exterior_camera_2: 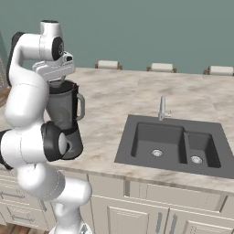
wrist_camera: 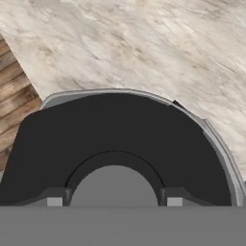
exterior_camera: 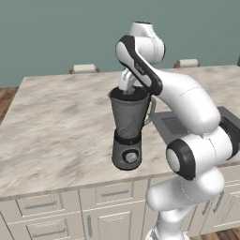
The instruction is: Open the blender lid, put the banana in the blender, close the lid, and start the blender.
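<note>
The blender [exterior_camera: 127, 123] stands near the counter's front edge, a grey jar with a side handle on a dark base with a round knob [exterior_camera: 130, 157]. From the right it shows as the blender [exterior_camera_2: 64, 109], half behind my arm. The black blender lid [wrist_camera: 115, 129] sits inside the jar's rim. My gripper [wrist_camera: 114, 202] reaches straight down onto it, one fingertip [wrist_camera: 54, 202] on each side of the raised centre cap [wrist_camera: 114, 185] and close against it. From the side, my gripper [exterior_camera: 126, 86] [exterior_camera_2: 57, 82] is at the jar's mouth. The banana is out of view.
A dark double sink [exterior_camera_2: 137, 137] with a faucet [exterior_camera_2: 162, 109] lies to the right of the blender; its corner is the sink [exterior_camera: 164, 124]. Chair backs [exterior_camera: 84, 68] line the counter's far edge. Wooden floor [wrist_camera: 14, 91] lies beyond the counter's left end.
</note>
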